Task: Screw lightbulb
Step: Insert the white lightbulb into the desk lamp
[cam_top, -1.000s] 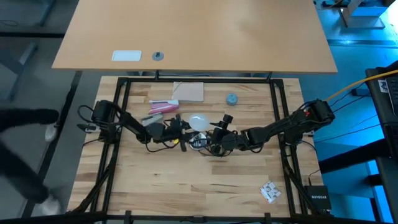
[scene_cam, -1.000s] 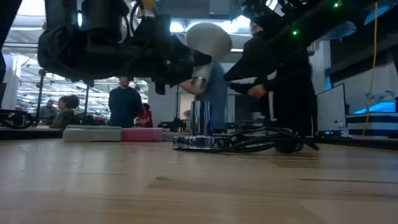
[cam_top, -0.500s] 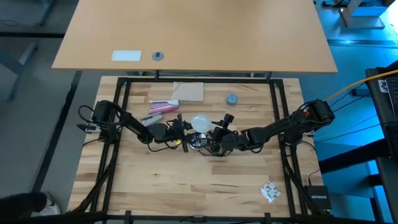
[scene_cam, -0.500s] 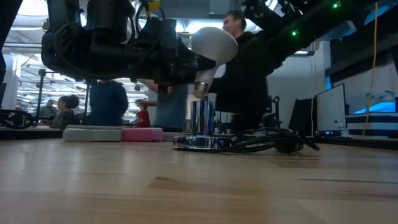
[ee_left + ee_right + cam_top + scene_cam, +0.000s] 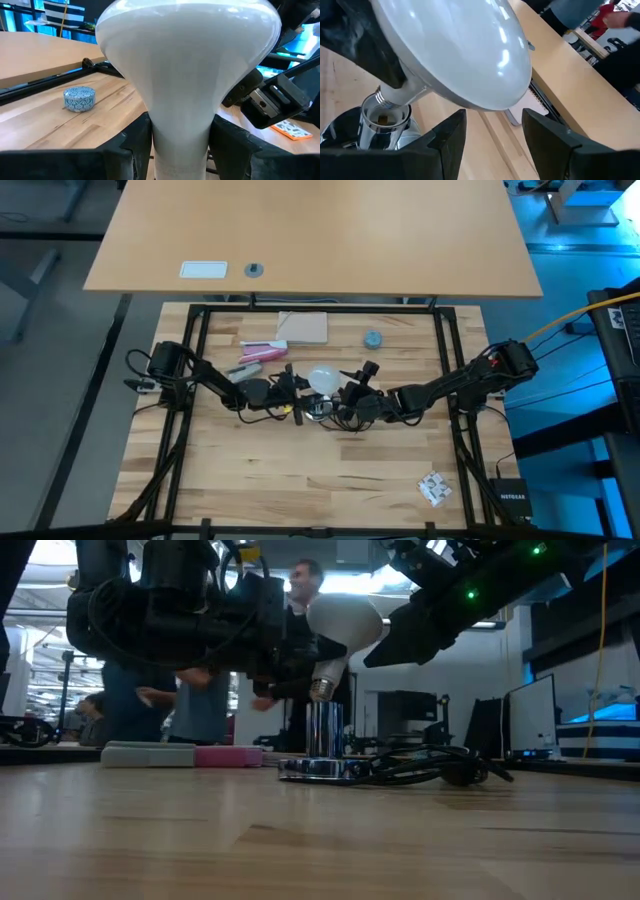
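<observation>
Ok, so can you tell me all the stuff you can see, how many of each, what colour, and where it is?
lightbulb: one, white, held tilted just above the socket, middle of the table
socket: one, shiny silver, upright on its base under the bulb
cord: one, black, coiled on the table beside the socket
round cap: one, blue-grey, far side of the table
flat block: one, tan, far side, near the middle
pink pieces: pink and white, left of the tan block
patterned scrap: one, white, near right corner
people: a few, in the room behind
left gripper: one, dark, shut on the bulb's neck
right gripper: one, dark, open beside the bulb
</observation>
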Controlling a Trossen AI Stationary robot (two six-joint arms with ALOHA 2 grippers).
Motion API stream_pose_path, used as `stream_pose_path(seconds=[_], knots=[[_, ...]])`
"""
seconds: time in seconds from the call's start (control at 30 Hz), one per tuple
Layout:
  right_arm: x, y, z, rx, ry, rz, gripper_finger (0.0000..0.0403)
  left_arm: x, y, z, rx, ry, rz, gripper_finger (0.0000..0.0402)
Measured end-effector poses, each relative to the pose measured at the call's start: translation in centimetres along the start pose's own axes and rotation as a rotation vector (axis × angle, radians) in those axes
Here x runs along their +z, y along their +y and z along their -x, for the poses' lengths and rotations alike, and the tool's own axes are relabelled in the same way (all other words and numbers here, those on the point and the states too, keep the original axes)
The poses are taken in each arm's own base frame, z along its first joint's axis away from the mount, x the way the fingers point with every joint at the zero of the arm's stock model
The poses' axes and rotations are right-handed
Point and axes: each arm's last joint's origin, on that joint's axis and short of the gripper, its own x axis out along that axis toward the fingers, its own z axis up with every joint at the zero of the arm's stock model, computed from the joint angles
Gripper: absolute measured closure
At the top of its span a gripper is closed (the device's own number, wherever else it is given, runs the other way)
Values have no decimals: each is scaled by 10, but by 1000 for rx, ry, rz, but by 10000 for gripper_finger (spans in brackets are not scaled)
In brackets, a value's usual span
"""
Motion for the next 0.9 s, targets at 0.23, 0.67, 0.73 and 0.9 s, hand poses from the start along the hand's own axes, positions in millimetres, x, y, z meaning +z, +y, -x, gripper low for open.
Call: stream_pose_path(seconds=[0.23, 0.67, 0.73, 0.9], knots=[[0, 0, 0, 9, 0, 0, 205, -1, 1, 0, 4, 13, 1, 246], [-2, 1, 0, 36, 11, 15, 205, 3, 0, 0, 1, -1, -32, 246], [-2, 1, 0, 36, 12, 16, 205, 5, 0, 2, 1, -4, -48, 246], [-2, 1, 0, 36, 11, 19, 205, 13, 4, 16, 6, -17, -58, 246]])
